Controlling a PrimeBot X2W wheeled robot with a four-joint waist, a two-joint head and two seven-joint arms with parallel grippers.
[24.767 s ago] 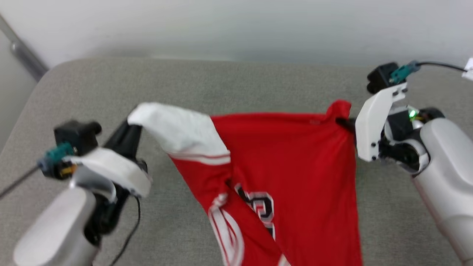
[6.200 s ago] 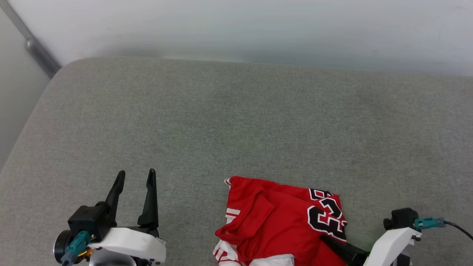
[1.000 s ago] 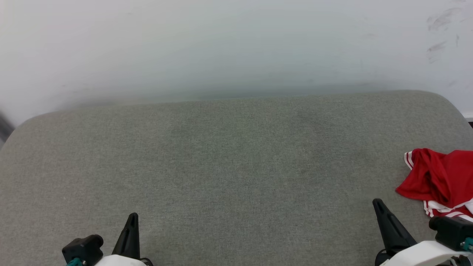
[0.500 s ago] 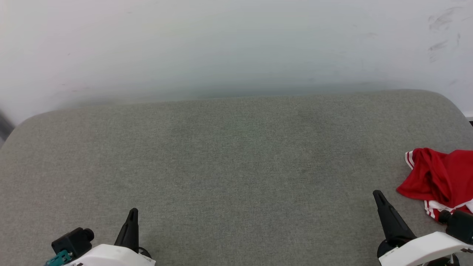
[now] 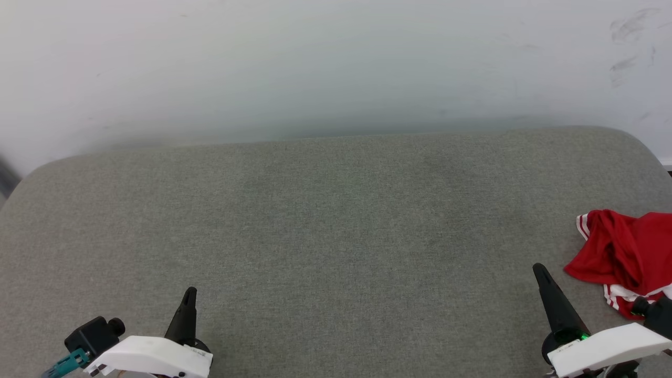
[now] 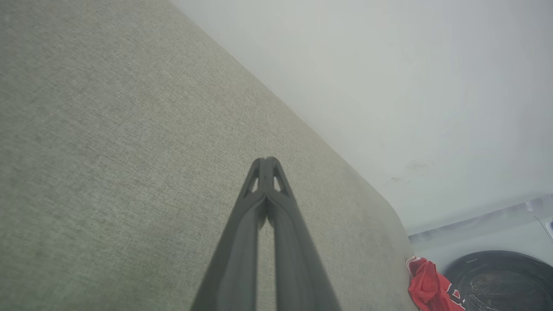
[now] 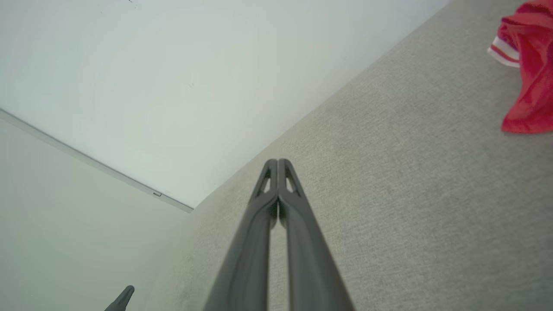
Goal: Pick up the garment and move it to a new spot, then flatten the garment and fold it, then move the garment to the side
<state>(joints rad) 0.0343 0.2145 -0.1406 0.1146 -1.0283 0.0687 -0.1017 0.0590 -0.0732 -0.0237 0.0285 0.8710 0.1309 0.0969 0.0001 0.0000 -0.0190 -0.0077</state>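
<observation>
Wide grey-green woven fabric covers the counter point(image 5: 336, 236), its far corners rounded off, and it runs right up to a plain white wall point(image 5: 336, 63) under soft, even light. Up at the wall's top right there are a few dark scuff marks point(image 5: 625, 26). Off the counter's far end stands a white washing machine point(image 6: 475, 237) with a dark round door point(image 6: 501, 280), and a thin strip point(image 7: 86, 156) crosses the wall at the other end.

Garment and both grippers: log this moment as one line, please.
garment: bunched, at right edge of grey cushion | left gripper: shut, empty | right gripper: shut, empty, apart from garment
</observation>
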